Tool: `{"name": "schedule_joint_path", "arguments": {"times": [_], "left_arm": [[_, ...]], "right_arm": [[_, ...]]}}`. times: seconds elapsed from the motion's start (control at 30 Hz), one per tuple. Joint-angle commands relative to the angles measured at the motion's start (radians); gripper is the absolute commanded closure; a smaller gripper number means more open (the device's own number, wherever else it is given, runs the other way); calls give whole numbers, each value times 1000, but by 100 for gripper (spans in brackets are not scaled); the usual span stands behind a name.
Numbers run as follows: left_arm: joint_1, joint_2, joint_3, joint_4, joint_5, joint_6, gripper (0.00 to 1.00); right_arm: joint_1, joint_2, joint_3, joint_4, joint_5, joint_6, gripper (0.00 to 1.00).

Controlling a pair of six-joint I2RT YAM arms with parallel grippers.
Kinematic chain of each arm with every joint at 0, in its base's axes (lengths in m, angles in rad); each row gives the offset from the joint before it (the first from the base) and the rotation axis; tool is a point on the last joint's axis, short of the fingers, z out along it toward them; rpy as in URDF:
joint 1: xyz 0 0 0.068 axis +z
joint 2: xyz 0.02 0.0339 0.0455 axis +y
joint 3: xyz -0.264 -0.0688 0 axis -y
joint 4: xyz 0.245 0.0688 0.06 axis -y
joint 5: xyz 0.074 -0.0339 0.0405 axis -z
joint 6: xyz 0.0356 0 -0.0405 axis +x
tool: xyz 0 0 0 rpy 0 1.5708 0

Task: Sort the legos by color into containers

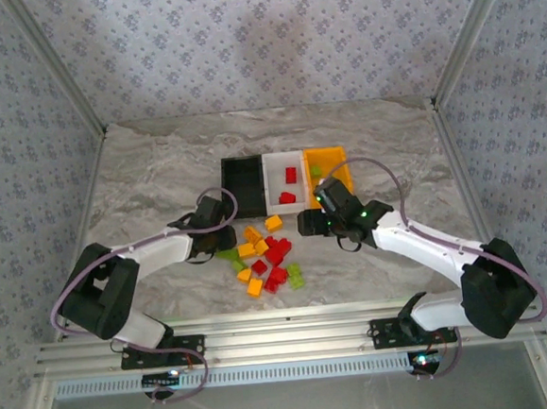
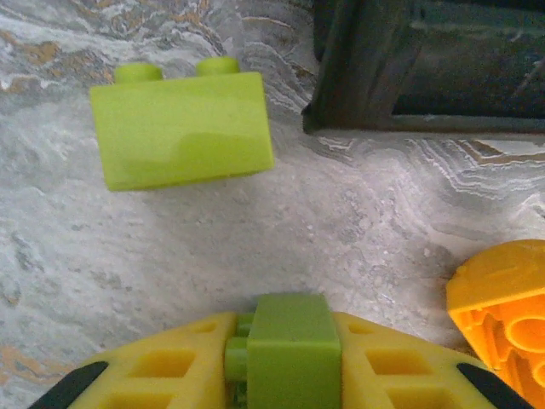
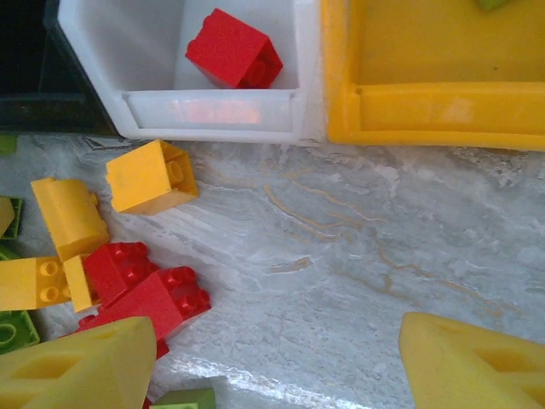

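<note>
Your left tool (image 2: 285, 379) is clamped on a glossy green brick (image 2: 289, 336). Its long axis runs up the wrist view, its studs point left, and its lower end is cut off. Beyond it lies a second green brick (image 2: 181, 128), lengthwise across the view with its two round studs facing away. The black bin (image 2: 426, 68) is cropped at upper right. From above, the legos (image 1: 263, 257) are heaped on the veined grey counter (image 1: 158, 176), in front of the black bin and white bin. Your right tool (image 3: 281, 366) hangs released over the counter beside the heap, with nothing between its fingers.
</note>
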Motion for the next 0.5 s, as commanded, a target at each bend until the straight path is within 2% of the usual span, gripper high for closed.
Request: {"name": "schedule_joint_path", "arguments": {"times": [0.0,0.07,0.23,0.33,0.47], "left_arm": [[-11,-58,37,-49,-31,9,76],[-25,-95,49,-74,-33,9,81],[-115,-129,160,-122,-42,5,83],[-188,-39,306,-105,-21,7,83],[-260,183,591,-104,22,42,84]], "right_arm": [[-10,-26,-12,-32,16,-3,23],[-15,-36,-17,-36,27,4,23],[-31,-83,-56,-76,71,65,24],[-53,-124,-96,-103,114,105,24],[-81,-194,-149,-143,151,154,24]]}}
